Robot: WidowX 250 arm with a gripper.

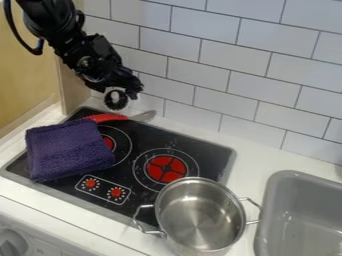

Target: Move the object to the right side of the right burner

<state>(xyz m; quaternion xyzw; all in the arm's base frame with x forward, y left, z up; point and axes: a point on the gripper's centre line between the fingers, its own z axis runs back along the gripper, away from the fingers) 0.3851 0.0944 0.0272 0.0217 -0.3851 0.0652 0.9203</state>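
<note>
My gripper (125,94) hangs at the upper left, in front of the tiled wall and above the back edge of the stove (137,132). Below it, a knife with a red handle (107,118) lies at the stove's back left, its grey blade pointing right. A folded purple cloth (69,150) covers much of the left burner (108,143). The right burner (165,168) shows red inside white rings. In front and to the right of that burner stands a steel pot (199,216) with two handles, overlapping the stove's front right corner.
A grey sink (300,212) is set into the white counter (252,165) at the right. White tiles (260,105) rise behind the stove, and a wooden panel (27,70) stands at the left. Two red knobs (103,189) are on the stove's front.
</note>
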